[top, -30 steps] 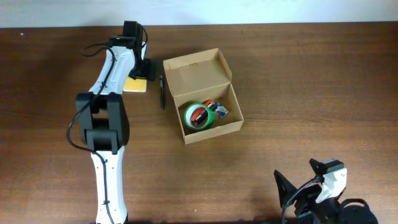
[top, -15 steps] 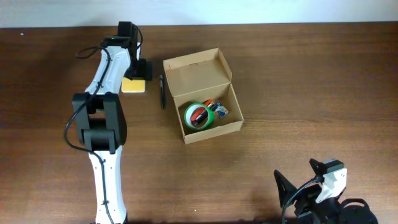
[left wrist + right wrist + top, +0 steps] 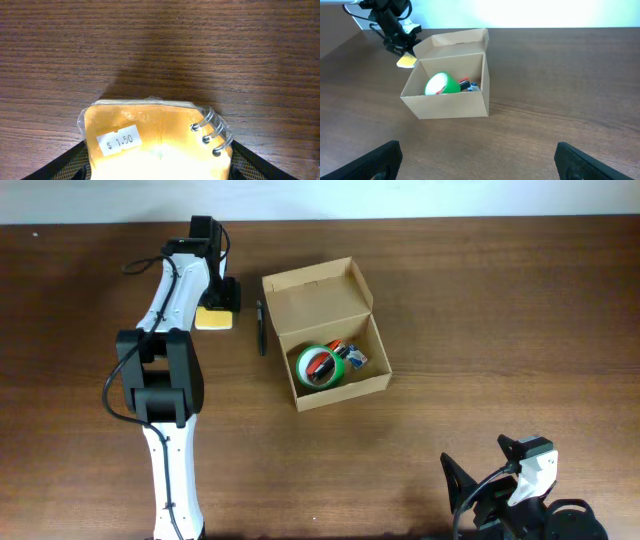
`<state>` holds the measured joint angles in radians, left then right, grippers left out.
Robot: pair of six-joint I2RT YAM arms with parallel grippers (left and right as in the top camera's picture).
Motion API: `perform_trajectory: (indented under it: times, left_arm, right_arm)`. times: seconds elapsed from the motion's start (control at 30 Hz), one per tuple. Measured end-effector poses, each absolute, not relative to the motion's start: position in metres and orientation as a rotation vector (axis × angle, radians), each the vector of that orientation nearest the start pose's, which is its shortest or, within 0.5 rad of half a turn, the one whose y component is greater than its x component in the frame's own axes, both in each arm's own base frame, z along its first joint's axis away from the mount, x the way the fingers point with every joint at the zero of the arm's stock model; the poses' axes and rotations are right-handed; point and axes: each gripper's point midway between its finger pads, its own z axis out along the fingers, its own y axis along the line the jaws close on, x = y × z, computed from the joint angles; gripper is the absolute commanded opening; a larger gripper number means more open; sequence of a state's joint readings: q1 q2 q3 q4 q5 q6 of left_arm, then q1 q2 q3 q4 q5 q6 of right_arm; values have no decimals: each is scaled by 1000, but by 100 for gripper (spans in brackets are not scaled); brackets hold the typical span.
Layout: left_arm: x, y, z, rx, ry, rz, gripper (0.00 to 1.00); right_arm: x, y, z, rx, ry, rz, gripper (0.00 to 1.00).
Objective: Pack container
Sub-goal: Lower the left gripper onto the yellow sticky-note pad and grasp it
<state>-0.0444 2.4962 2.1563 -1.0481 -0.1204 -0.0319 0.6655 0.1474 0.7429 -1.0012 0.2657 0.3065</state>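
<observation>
Left end effector [image 3: 160, 161] pinching yellow spiral notepad [image 3: 150, 135] by its two sides, likely to carry it to container [image 3: 318, 302], standing lid-open to its right, just beyond black pen [image 3: 262, 328]

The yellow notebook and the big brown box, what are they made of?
The notebook looks like paper with a glossy yellow-orange cover. It seems to be wrapped in clear film, which crinkles at the edge. Its coil looks like shiny metal wire. The box looks like plain matte cardboard: it is tan, with folded flaps and dull walls.
</observation>
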Motion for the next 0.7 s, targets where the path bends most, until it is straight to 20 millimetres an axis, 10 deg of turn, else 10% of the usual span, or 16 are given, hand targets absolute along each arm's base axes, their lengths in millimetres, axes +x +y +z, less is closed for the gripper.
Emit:
perform_trajectory:
  times: [0.7]
  left_arm:
    - [525, -3, 38, 6, 2994, 172, 15]
  right_arm:
    - [145, 56, 245, -181, 1972, 374, 99]
